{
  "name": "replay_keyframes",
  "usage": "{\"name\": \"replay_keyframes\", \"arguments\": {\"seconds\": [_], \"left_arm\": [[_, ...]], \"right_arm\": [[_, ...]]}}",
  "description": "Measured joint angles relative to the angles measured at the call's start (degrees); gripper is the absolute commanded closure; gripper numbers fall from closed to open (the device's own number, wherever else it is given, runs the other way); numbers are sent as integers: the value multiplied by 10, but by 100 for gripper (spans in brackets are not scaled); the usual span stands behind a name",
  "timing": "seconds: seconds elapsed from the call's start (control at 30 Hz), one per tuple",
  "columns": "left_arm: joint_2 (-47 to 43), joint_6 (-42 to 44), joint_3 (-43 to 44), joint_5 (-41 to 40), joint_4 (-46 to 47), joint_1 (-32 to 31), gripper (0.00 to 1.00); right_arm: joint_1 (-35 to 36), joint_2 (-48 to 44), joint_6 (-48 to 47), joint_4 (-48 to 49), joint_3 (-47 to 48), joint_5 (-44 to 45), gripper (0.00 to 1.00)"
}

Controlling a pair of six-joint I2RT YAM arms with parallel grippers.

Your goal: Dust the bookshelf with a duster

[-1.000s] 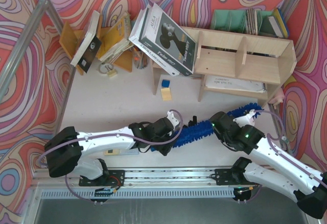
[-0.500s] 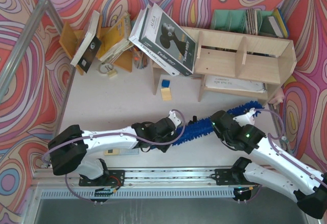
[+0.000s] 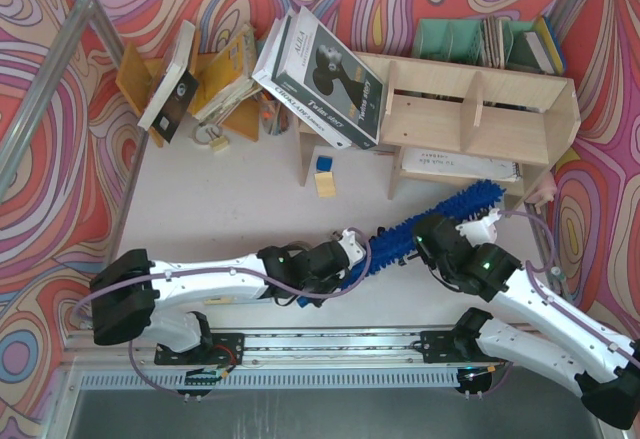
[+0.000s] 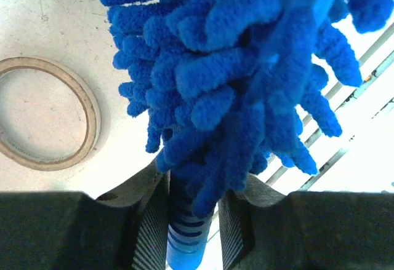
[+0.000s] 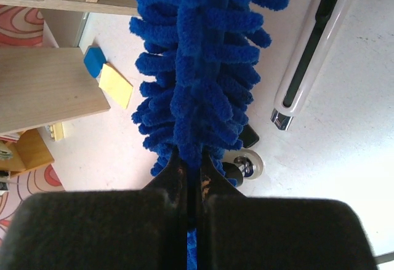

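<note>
The bright-blue fluffy duster (image 3: 440,211) slants over the table, its far tip by the lower tier of the pale plywood bookshelf (image 3: 480,109). My left gripper (image 3: 352,255) is shut on the duster's ribbed blue handle (image 4: 184,230), with the fluff (image 4: 234,67) filling the left wrist view above the jaws. My right gripper (image 3: 428,237) is shut on the duster's flat middle; the fluffy strip (image 5: 197,67) runs away from my right gripper (image 5: 192,165) toward the bookshelf's edge (image 5: 49,88).
A black-and-silver utility knife (image 5: 308,55) lies right of the duster. Blue and yellow blocks (image 3: 323,174) sit before the shelf. A tape ring (image 4: 43,122) lies by my left gripper. An orange-brown book rack (image 3: 150,74), a leaning book (image 3: 320,64) and a green file holder (image 3: 455,37) stand behind.
My left gripper has closed on the duster's handle. The duster has swung, its far end moving up toward the shelf's lower tier. The right gripper kept its grip.
</note>
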Motion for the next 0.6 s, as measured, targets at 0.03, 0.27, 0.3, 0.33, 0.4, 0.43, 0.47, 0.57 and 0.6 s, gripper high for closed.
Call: {"name": "replay_keyframes", "arguments": {"seconds": [0.03, 0.27, 0.3, 0.33, 0.4, 0.43, 0.47, 0.57, 0.6], "left_arm": [[-5, -1, 5, -6, -10, -5, 97], [-12, -5, 56, -51, -76, -50, 100], [-12, -5, 66, -58, -86, -58, 100], [-12, -5, 75, -64, -92, -66, 100], [-12, -5, 89, -74, -95, -76, 100], [-12, -6, 95, -80, -95, -80, 100], [-12, -7, 100, -87, -95, -81, 100], [-19, -10, 104, -108, -98, -82, 100], [-22, -11, 104, -114, -98, -83, 100]], "right_arm": [[0, -1, 0, -2, 0, 0, 91], [0, -12, 6, -29, 0, 7, 71], [0, -15, 8, -34, 0, 9, 68], [0, -18, 9, -39, 0, 11, 64], [0, -24, 9, -48, 0, 13, 56], [0, -28, 8, -51, 1, 13, 50], [0, -30, 6, -56, 4, 14, 44], [0, -35, -10, -64, 24, 23, 32], [0, -35, -19, -66, 33, 28, 29]]}}
